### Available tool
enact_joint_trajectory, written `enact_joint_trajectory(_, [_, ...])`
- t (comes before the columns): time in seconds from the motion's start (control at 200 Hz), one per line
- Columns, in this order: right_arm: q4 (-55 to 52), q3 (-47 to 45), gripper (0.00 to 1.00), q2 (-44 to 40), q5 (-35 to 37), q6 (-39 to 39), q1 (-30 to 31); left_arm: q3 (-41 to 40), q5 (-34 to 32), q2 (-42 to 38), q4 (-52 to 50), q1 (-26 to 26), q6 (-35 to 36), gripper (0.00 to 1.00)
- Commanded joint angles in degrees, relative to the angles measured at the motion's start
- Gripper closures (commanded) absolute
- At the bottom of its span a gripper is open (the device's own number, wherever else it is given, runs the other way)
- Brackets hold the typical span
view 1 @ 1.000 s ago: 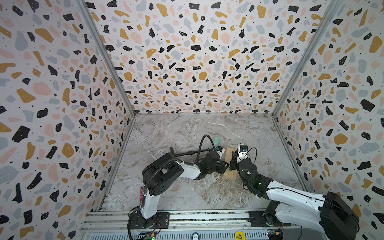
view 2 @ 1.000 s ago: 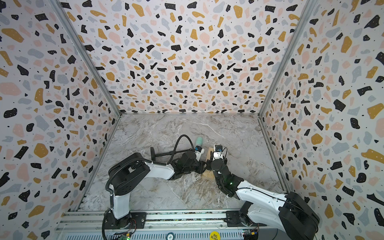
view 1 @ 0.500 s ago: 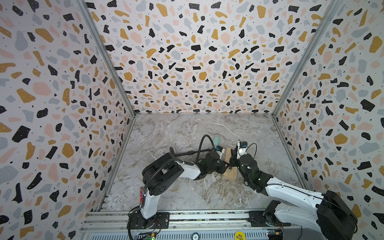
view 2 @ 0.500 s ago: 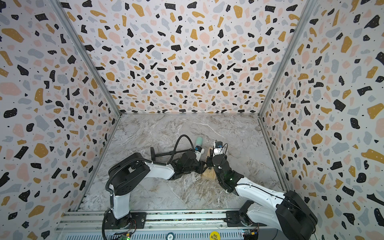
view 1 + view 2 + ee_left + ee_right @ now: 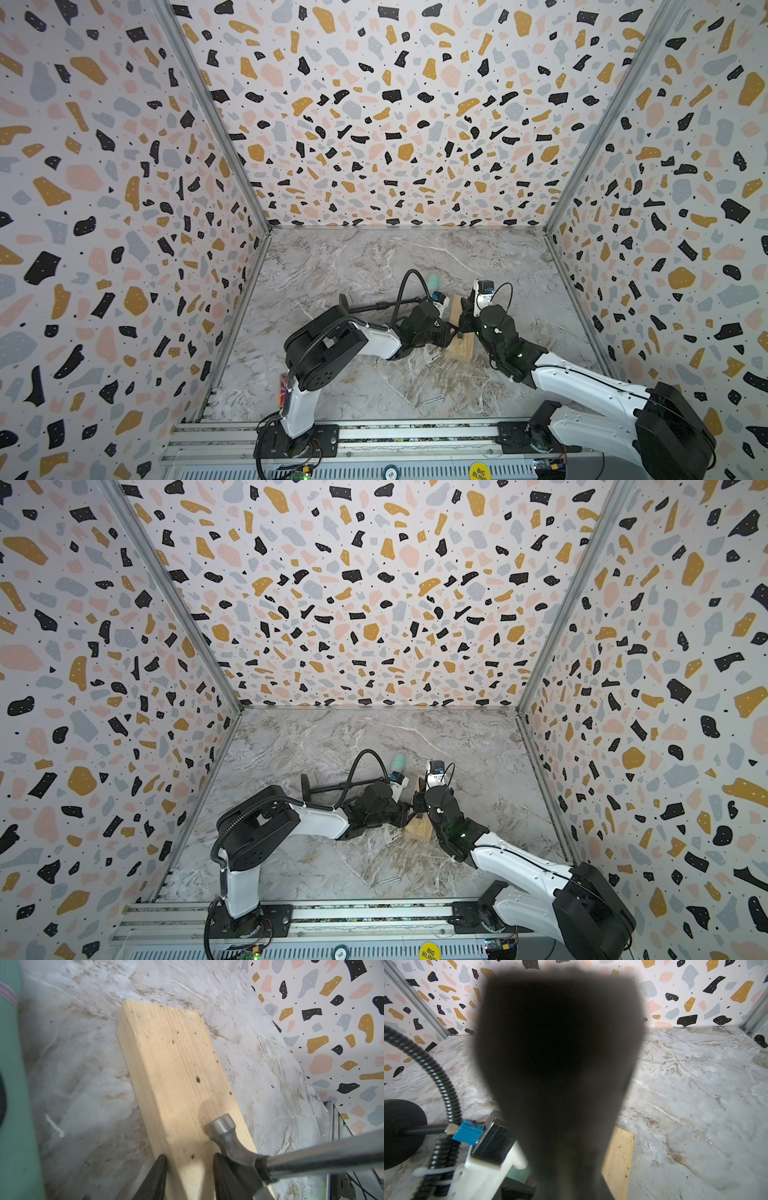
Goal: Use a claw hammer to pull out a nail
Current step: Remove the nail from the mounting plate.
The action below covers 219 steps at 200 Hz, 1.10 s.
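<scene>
As left hand (image 5: 190,1160) pinches block (image 5: 170,1053) edges, right hand (image 5: 463,326) grips claw hammer (image 5: 228,1140)

The claw hammer (image 5: 226,1138) is dull metal, the block (image 5: 176,1076) matt pitted wood.

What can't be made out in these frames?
- Left wrist view: claw of the claw hammer merges with a dark finger and the frame edge; any nail hidden.
- Same view: left end effector clamping the wooden block or only resting, unclear.
- Right wrist view: dark blurred shape blocks the right end effector; tiny in both top views.
- Both top views: thin metal piece, too small to name.
</scene>
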Motion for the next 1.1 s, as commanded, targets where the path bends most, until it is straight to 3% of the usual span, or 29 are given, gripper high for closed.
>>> enact_joint_trajectory(0.0, [-6.48,-0.80,1.00,-1.21,-1.86,-0.57,0.26,0.39,0.15,2.82,-5.92,-0.51,1.08,0.61])
enact_joint_trajectory(0.536, [-10.66,0.09,1.00,-3.95,-3.95,1.19,0.39,0.23,-0.01,2.87,-5.92,-0.50,0.89,0.61])
enact_joint_trajectory(1.091, [-17.54,5.52,1.00,-1.12,-5.62,2.62,0.30,0.12,-0.01,3.21,-5.76,-0.51,0.69,0.61])
